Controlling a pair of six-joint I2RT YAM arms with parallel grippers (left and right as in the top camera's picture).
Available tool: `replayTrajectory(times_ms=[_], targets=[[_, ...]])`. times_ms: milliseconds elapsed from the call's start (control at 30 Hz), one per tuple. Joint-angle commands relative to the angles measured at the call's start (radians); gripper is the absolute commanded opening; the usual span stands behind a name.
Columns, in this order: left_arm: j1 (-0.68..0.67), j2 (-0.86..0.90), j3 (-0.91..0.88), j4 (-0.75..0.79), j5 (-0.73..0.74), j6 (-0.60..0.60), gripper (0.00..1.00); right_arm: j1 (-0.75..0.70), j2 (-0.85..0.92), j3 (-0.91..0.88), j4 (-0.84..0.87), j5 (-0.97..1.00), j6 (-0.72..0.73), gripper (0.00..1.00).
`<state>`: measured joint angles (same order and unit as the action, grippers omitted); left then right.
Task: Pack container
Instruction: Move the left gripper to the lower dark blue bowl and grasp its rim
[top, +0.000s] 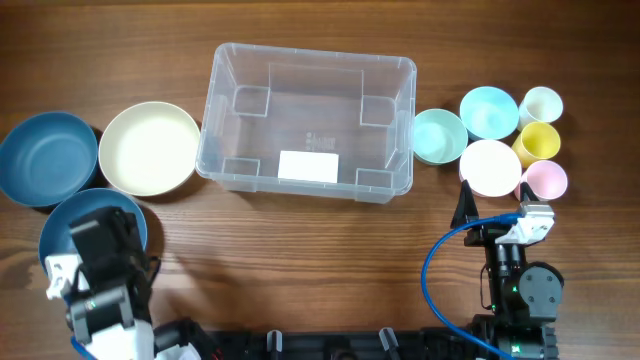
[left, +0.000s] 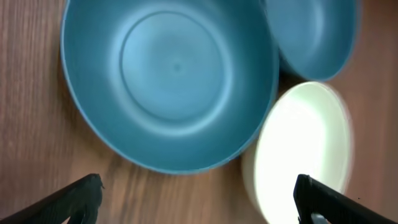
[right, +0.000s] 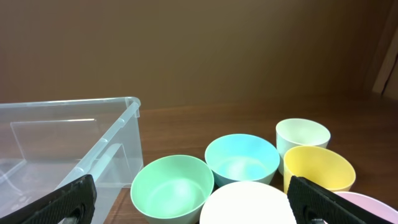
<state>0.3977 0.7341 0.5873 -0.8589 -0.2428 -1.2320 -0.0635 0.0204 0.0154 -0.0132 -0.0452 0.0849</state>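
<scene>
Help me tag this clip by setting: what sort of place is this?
Probably a robot lab bench, not a kitchen: a wooden table, one empty clear container in the middle, plastic bowls and cups grouped either side of it, and a plain brown wall behind.

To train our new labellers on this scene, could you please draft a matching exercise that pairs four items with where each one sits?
Items:
1. container
2. cream bowl
3. mint bowl
4. yellow cup

Places:
A. just right of the container
B. centre of the overhead view, nothing inside
C. between the white cup and the pink cup
D. just left of the container

Pairs: 1-B, 2-D, 3-A, 4-C
</scene>
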Motion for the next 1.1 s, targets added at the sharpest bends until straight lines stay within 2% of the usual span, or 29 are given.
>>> replayTrajectory(times_ms=[0,167,233,267,333,400,533,733,867,1067], targets=[[0.14,0.126,0.124,-0.019,0.156,0.329,0.99,-0.004,-0.003,-0.005,0.005,-0.016,-0.003,1.0],[0.314,0.263,0.373,-0.2,0.202,0.417,1.0,-0.004,-0.003,-0.005,0.005,-0.016,-0.004,1.0],[0.353,0.269,0.393,-0.248,0.201,0.417,0.92,-0.004,-0.003,-0.005,0.005,-0.016,-0.004,1.0],[0.365,0.268,0.393,-0.28,0.201,0.417,0.92,-0.004,-0.003,-0.005,0.005,-0.016,-0.003,1.0],[0.381,0.269,0.393,-0.369,0.197,0.417,1.0,-0.004,-0.003,-0.005,0.005,-0.016,-0.004,1.0],[0.386,0.268,0.388,-0.41,0.198,0.417,1.0,-0.004,-0.003,-0.005,0.005,-0.016,-0.003,1.0],[0.386,0.269,0.344,-0.396,0.242,0.419,0.96,-0.004,-0.003,-0.005,0.005,-0.016,-0.004,1.0],[0.392,0.269,0.161,-0.257,0.242,0.439,0.98,-0.004,-0.003,-0.005,0.005,-0.016,-0.004,1.0],[0.467,0.27,0.094,-0.174,0.241,0.439,1.0,-0.004,-0.003,-0.005,0.005,-0.016,-0.004,1.0],[0.522,0.274,0.068,-0.148,0.14,0.44,1.0,-0.004,-0.003,-0.005,0.005,-0.016,-0.004,1.0]])
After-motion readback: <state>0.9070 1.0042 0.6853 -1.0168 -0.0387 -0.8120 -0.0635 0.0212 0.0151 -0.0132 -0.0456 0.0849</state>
